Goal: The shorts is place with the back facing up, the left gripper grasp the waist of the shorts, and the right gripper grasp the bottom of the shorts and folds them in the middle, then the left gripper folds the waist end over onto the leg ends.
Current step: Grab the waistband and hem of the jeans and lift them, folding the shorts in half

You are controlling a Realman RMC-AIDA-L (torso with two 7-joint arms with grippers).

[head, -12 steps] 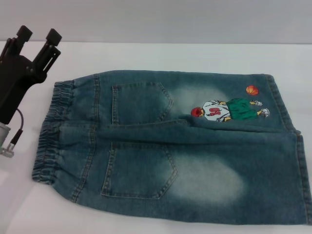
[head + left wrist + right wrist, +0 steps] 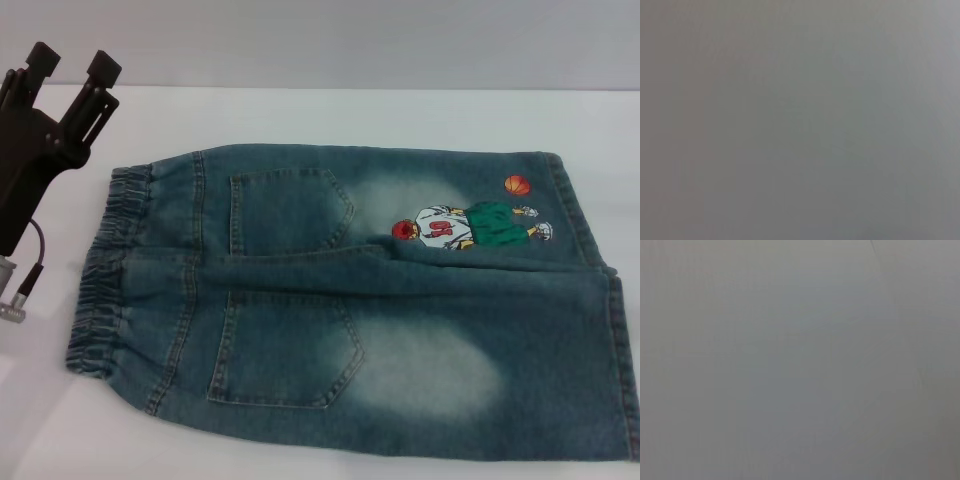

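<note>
Head view shows the shorts [image 2: 350, 300] lying flat, unfolded, back up on the table [image 2: 330, 115], so the left gripper [image 2: 73, 68], fingers spread and empty beside the waist of the shorts [image 2: 105, 270], should probably descend squarely onto that band; the right gripper is out of sight.

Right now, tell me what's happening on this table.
A pair of denim shorts lies flat and unfolded on the white table, back pockets up. The left gripper hangs open beyond the waist of the shorts, touching nothing. The right gripper is not in view, and both wrist cameras show only blank grey. No fold has been made yet.
</note>
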